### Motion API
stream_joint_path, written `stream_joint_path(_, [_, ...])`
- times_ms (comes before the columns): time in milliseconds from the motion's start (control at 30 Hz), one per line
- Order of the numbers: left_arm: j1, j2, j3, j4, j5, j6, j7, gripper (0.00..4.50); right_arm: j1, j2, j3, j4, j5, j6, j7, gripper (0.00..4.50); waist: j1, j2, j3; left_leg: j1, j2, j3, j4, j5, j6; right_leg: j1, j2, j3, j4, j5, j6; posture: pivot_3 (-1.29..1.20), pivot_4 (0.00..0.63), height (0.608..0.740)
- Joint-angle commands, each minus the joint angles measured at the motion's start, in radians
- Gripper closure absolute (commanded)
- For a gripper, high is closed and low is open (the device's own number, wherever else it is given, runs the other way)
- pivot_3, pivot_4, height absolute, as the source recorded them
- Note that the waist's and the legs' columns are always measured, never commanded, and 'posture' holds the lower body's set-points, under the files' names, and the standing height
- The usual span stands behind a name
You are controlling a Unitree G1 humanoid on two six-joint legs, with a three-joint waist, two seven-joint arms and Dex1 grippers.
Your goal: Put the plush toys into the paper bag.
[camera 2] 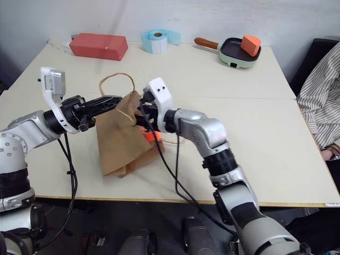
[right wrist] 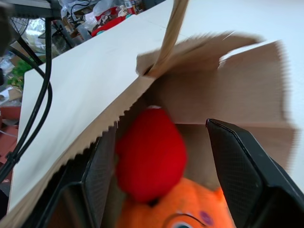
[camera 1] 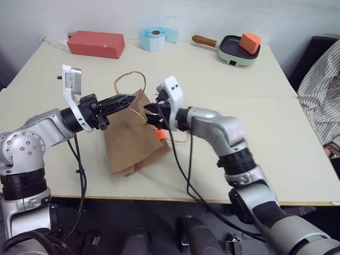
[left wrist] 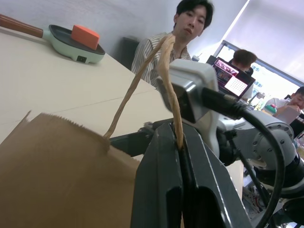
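The brown paper bag [camera 1: 130, 143] lies tilted on the table with its mouth toward my right arm. My left gripper [camera 1: 125, 101] is shut on one of the bag's cord handles [left wrist: 166, 71] and holds that side of the mouth up. My right gripper [camera 1: 151, 114] is at the mouth, its fingers open. In the right wrist view the red plush toy [right wrist: 149, 156] sits inside the bag between the spread fingers [right wrist: 242, 175], apart from the one on its right. The orange plush toy [right wrist: 190, 213] lies just below the red one, and its orange edge [camera 1: 159, 134] shows at the bag's mouth.
At the table's far side stand a red box [camera 1: 95, 43], a light blue tape roll [camera 1: 154, 38] and a green pan [camera 1: 236, 53] holding an orange block [camera 1: 249, 41]. A person in a striped shirt [camera 1: 321, 90] sits at the right edge.
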Motion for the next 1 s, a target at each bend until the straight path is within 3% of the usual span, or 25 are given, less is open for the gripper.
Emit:
stream_joint_path(33, [-0.007, 0.003, 0.013, -0.027, -0.014, -0.003, 0.005, 4.5, 0.086, -0.1, -0.109, -0.227, 0.098, 0.14, 0.003, 1.66, 0.002, 0.0, 0.0, -0.001, 0.0, -0.001, 0.0, 0.0, 0.0, 0.0, 0.0, 0.0, 0.0, 0.0, 0.0, 0.0, 0.15, 0.74])
stream_joint_path(133, [-0.011, 0.006, 0.013, -0.017, -0.011, -0.002, 0.0, 4.5, 0.231, -0.189, -0.303, -0.405, 0.232, 0.341, -0.055, 1.66, 0.01, 0.0, 0.0, -0.003, 0.0, -0.002, 0.0, 0.0, 0.0, 0.0, 0.0, 0.0, -0.002, 0.0, 0.0, 0.0, 0.15, 0.74])
stream_joint_path(233, [-0.011, 0.009, 0.014, -0.016, -0.013, 0.0, -0.004, 4.5, 0.328, -0.199, -0.443, -0.495, 0.331, 0.49, -0.115, 1.66, 0.005, 0.0, 0.0, -0.005, 0.0, -0.003, 0.0, 0.0, 0.0, -0.001, 0.0, -0.001, -0.003, 0.0, 0.0, 0.0, 0.15, 0.74])
stream_joint_path(433, [-0.003, 0.017, 0.019, -0.02, -0.014, 0.002, -0.011, 4.5, 0.469, 0.021, -0.643, -0.512, 0.402, 0.724, -0.261, 1.66, -0.005, 0.0, 0.0, -0.003, 0.0, -0.003, 0.0, 0.002, -0.002, -0.002, 0.001, 0.0, 0.001, 0.0, 0.0, 0.0, 0.15, 0.74])
stream_joint_path(733, [0.002, 0.036, 0.035, -0.034, -0.021, 0.007, -0.007, 4.5, 0.353, 0.25, -0.701, -0.211, 0.279, 0.649, -0.421, 1.66, -0.004, 0.0, 0.0, -0.003, -0.001, -0.002, -0.001, 0.003, -0.003, -0.002, 0.001, 0.001, 0.001, 0.0, 0.0, 0.0, 0.15, 0.74])
stream_joint_path(967, [0.018, 0.048, 0.052, -0.052, -0.031, 0.01, 0.003, 4.5, 0.234, 0.305, -0.756, 0.026, 0.26, 0.457, -0.488, 1.66, -0.006, 0.0, 0.0, -0.004, -0.001, -0.002, 0.0, 0.003, -0.002, -0.003, 0.001, 0.001, 0.002, 0.0, 0.0, 0.0, 0.15, 0.74])
stream_joint_path(1000, [0.02, 0.048, 0.052, -0.055, -0.032, 0.01, 0.005, 4.5, 0.231, 0.299, -0.748, 0.039, 0.261, 0.435, -0.485, 2.03, -0.006, 0.0, 0.0, -0.004, -0.001, -0.002, 0.0, 0.003, -0.002, -0.003, 0.001, 0.001, 0.002, 0.0, 0.0, 0.0, 0.15, 0.74])
